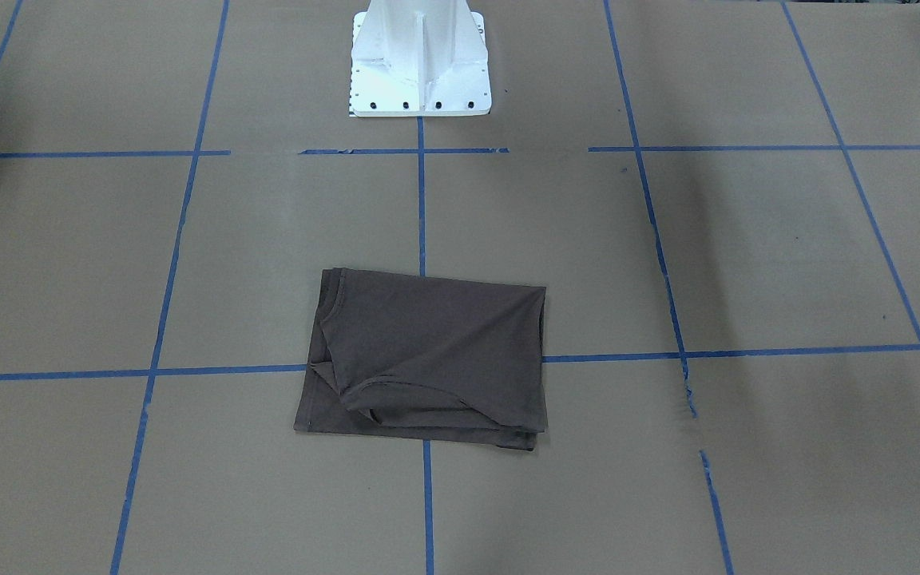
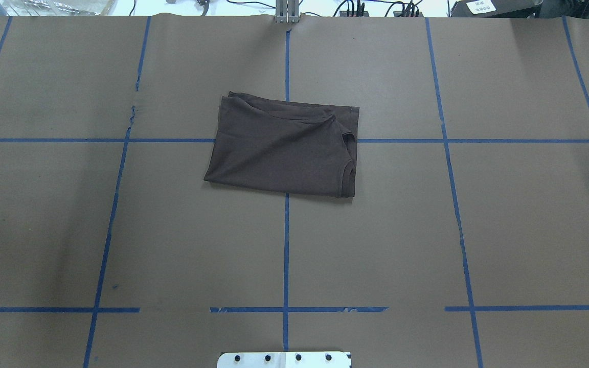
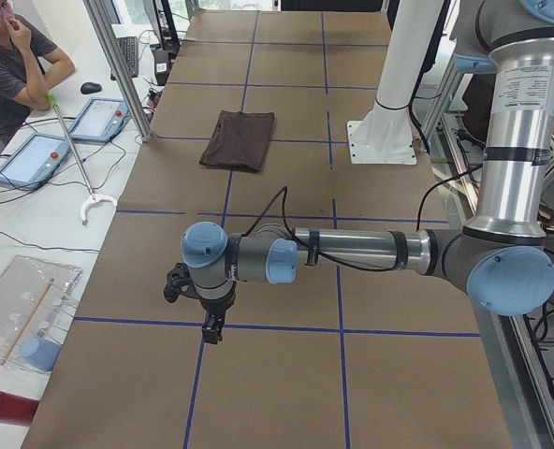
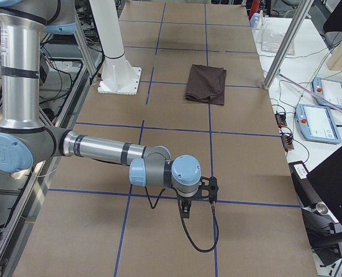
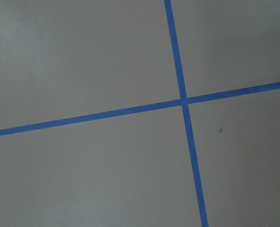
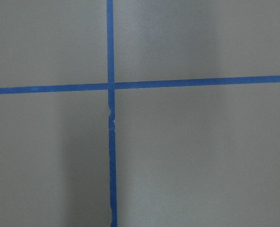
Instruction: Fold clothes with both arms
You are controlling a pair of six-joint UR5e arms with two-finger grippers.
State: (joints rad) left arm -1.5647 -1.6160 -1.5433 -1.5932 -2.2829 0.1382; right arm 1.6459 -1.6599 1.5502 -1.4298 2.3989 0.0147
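Note:
The dark brown-grey T-shirt (image 2: 284, 148) lies folded into a rough rectangle at the table's middle, also in the front-facing view (image 1: 428, 363), the left side view (image 3: 240, 139) and the right side view (image 4: 206, 83). Its ribbed collar shows at one end (image 1: 332, 307). Both arms are far from it, out at the table's two ends. The left gripper (image 3: 211, 329) shows only in the left side view, pointing down over bare paper. The right gripper (image 4: 186, 210) shows only in the right side view, likewise pointing down. I cannot tell whether either is open or shut. The wrist views show only paper and tape.
Brown paper with a blue tape grid (image 2: 286, 245) covers the table. The white pedestal base (image 1: 420, 60) stands at the robot side. A seated operator (image 3: 10, 56), tablets (image 3: 32, 157) and a laptop (image 4: 338, 179) are beside the table's far edge.

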